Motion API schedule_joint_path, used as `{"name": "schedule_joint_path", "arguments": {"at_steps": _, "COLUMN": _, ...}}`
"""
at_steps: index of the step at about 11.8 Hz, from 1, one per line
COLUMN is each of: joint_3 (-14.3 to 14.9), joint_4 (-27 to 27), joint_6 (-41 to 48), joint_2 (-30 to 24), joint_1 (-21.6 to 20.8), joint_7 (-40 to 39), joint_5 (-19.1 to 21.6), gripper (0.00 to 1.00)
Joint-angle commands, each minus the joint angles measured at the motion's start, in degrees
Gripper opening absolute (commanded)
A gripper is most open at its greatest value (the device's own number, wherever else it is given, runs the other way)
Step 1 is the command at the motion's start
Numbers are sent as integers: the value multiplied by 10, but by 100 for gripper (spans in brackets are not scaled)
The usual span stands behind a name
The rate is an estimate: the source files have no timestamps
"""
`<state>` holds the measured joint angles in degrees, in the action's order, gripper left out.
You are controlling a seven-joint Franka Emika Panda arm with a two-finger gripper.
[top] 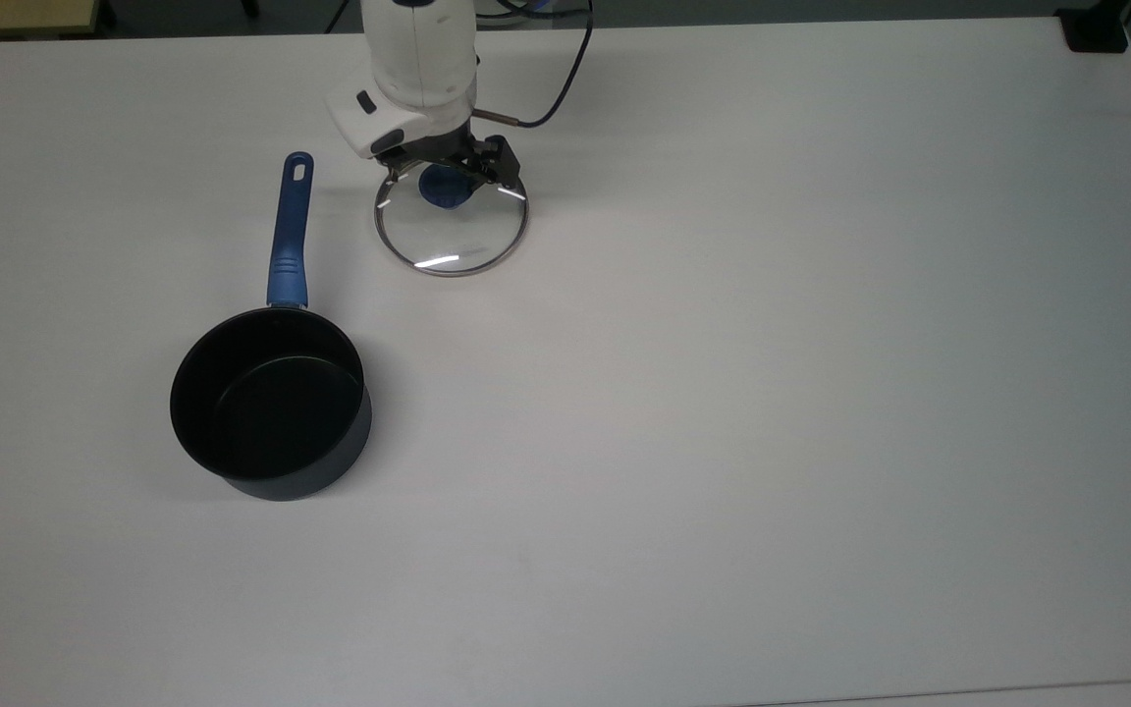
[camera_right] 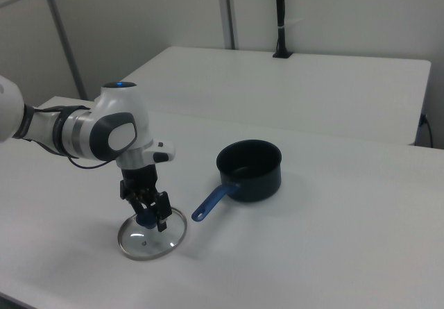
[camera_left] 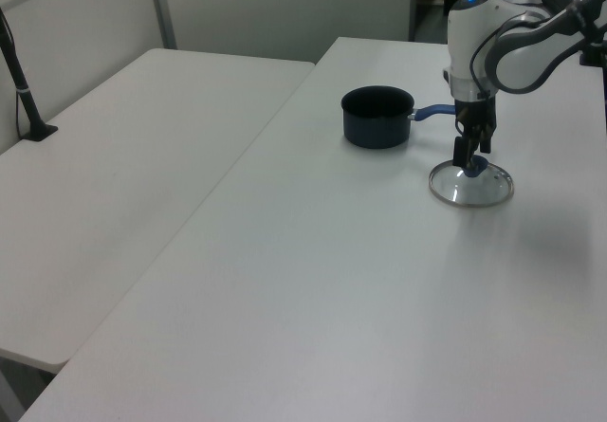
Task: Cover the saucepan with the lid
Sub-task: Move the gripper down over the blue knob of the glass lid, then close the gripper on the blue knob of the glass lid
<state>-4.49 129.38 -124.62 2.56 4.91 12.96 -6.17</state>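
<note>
lid (top: 452, 221) lies flat on the white table (top: 772, 344), just beside the saucepan's blue handle (top: 290, 231), on the top view's right of it. saucepan (top: 269, 403) sits upright, uncovered, apart from the lid. gripper (top: 445, 180) is lowered over the lid's blue knob (top: 445, 190); fingers (camera_right: 161, 216) stand apart on either side of the knob, not clamped on it.

lab or office room: plain white tables (camera_left: 142, 156), partition walls (camera_right: 333, 10), robot arm (camera_right: 90, 132) on tabletop.
</note>
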Motion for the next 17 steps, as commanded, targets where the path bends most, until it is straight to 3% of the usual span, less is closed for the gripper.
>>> {"name": "schedule_joint_path", "arguments": {"at_steps": 1, "joint_3": 1, "joint_4": 0, "joint_6": -14, "joint_2": 13, "joint_1": -7, "joint_7": 36, "joint_5": 0, "gripper": 94}}
{"name": "schedule_joint_path", "arguments": {"at_steps": 4, "joint_3": 0, "joint_4": -17, "joint_6": -12, "joint_2": 11, "joint_1": -6, "joint_7": 43, "joint_5": 5, "gripper": 100}}
{"name": "schedule_joint_path", "arguments": {"at_steps": 12, "joint_3": 0, "joint_4": -26, "joint_6": -8, "joint_2": 27, "joint_1": -10, "joint_7": 42, "joint_5": 12, "gripper": 100}}
{"name": "schedule_joint_path", "arguments": {"at_steps": 13, "joint_3": 0, "joint_4": -26, "joint_6": 3, "joint_2": 27, "joint_1": -10, "joint_7": 37, "joint_5": 12, "gripper": 91}}
{"name": "schedule_joint_path", "arguments": {"at_steps": 16, "joint_3": -18, "joint_4": -26, "joint_6": 23, "joint_2": 24, "joint_1": -10, "joint_7": 43, "joint_5": 12, "gripper": 48}}
{"name": "schedule_joint_path", "arguments": {"at_steps": 17, "joint_3": -29, "joint_4": -27, "joint_6": 25, "joint_2": 24, "joint_1": -10, "joint_7": 44, "joint_5": 12, "gripper": 45}}
